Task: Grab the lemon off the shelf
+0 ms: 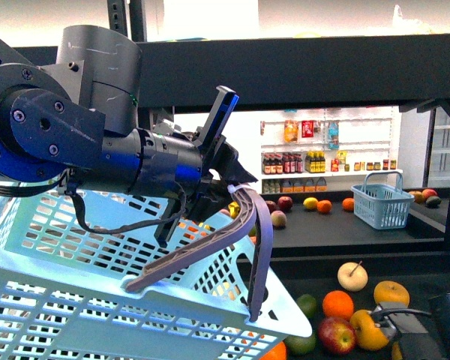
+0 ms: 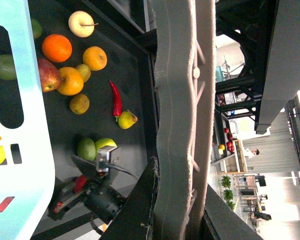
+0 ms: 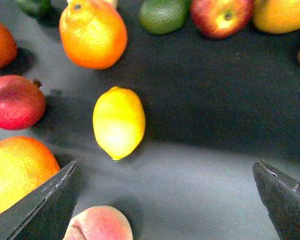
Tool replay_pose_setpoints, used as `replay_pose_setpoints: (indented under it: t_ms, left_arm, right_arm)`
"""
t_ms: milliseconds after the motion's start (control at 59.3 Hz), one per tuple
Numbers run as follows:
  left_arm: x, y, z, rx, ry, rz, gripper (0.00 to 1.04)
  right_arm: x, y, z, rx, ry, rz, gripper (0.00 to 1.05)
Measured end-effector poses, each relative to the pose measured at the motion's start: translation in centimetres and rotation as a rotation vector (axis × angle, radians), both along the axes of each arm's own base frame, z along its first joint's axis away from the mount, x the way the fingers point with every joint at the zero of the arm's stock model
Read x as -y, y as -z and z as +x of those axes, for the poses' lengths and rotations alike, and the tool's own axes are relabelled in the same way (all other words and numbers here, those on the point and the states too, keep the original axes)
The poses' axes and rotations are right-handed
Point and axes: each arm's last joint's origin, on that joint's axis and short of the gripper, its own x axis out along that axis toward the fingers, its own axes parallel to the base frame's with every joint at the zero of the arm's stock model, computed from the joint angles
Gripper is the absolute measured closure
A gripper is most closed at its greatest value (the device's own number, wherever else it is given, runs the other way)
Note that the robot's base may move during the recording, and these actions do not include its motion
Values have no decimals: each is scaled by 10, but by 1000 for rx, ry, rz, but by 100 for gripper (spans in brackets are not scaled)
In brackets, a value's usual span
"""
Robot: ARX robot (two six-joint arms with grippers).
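The lemon (image 3: 119, 122) is yellow and lies on the dark deck (image 3: 215, 100) of the black shelf (image 1: 322, 67). My right gripper (image 3: 165, 200) is open above the deck. The lemon lies just ahead of its left finger (image 3: 45, 205) and apart from it, and nothing is between the jaws. My left gripper (image 1: 229, 176) is shut on the grey basket handle (image 1: 247, 217) and holds the light blue basket (image 1: 75, 300) up in front of the shelf. The handle (image 2: 177, 125) runs down the middle of the left wrist view.
Around the lemon lie an orange (image 3: 92, 32), a red fruit (image 3: 15, 102), a peach (image 3: 97, 225), a lime (image 3: 162, 15) and an apple (image 3: 220, 15). A small blue basket (image 1: 381, 201) stands on the farther deck. White wall shelves of bottles (image 1: 307, 161) are behind.
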Motion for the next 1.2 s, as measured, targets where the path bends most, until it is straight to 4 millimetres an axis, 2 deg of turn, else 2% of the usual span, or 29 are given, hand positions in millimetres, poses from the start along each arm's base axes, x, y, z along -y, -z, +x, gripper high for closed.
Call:
replay_pose_setpoints:
  t_ms: [118,404,708,860,1197]
  left_arm:
    - [0,0,0,0,0,0,94]
    - [0,0,0,0,0,0,94]
    - [0,0,0,0,1,0,94]
    - [0,0,0,0,0,0,94]
    - [0,0,0,0,1,0,94]
  right_arm:
    - [-14,20,15,-23,-21,-9,2]
    - [-34,56,50,-47,-34,-47,2]
    - [-75,70,66,-51,-107,-47,2]
    - [-76,77,73,-48,-90,-87,2]
    - [-75,111,73,-120,-88,-120,2]
